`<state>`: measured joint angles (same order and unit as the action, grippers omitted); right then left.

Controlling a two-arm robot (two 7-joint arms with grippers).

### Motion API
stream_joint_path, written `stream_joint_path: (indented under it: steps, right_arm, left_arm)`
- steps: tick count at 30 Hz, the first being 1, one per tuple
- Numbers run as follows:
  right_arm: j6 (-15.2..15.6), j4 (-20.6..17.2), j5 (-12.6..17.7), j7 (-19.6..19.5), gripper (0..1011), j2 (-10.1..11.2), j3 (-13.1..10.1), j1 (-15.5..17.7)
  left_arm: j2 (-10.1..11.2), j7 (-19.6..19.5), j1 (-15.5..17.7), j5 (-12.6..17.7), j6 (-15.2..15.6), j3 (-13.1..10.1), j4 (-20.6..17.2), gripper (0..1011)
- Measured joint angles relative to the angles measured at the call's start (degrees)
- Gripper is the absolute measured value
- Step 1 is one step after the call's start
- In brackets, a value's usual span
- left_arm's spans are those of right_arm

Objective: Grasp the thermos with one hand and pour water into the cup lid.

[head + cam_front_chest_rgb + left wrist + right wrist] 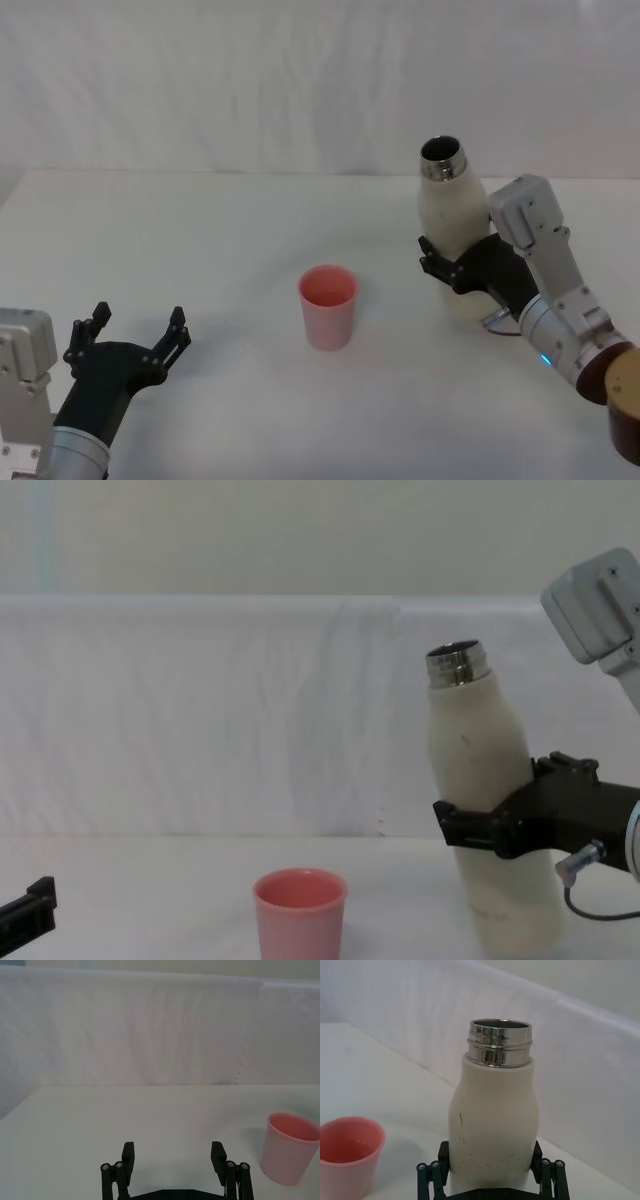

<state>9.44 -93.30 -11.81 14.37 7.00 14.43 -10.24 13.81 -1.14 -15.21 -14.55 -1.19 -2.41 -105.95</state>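
White table [200,230], right gripper [452,266] clamping thermos [450,215] (no readable label), left gripper [135,335] spread, cup lid [328,306] between.

matt thermos [492,1125], shiny steel neck [500,1042]

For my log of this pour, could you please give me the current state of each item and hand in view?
thermos: uncapped, tilted slightly toward the cup lid, gripped around its lower body.
cup lid: upright on the table, mouth open, standing apart from the thermos.
right hand: shut on the thermos.
left hand: open, holding nothing, low at the table's near left.
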Motion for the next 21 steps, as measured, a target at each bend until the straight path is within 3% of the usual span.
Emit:
stream_joint_path:
  steps: [15, 21]
  right_arm:
    - [2.41, 3.04, 9.82, 0.85, 959, -2.78, -2.07, -0.93]
    - [2.91, 3.73, 11.54, 0.8, 959, -2.87, -1.8, -1.34]
  left_arm:
    - [0.0, 0.0, 0.0, 0.0, 0.0, 0.0, 0.0, 1001]
    - [0.0, 0.0, 0.0, 0.0, 0.0, 0.0, 0.0, 1001]
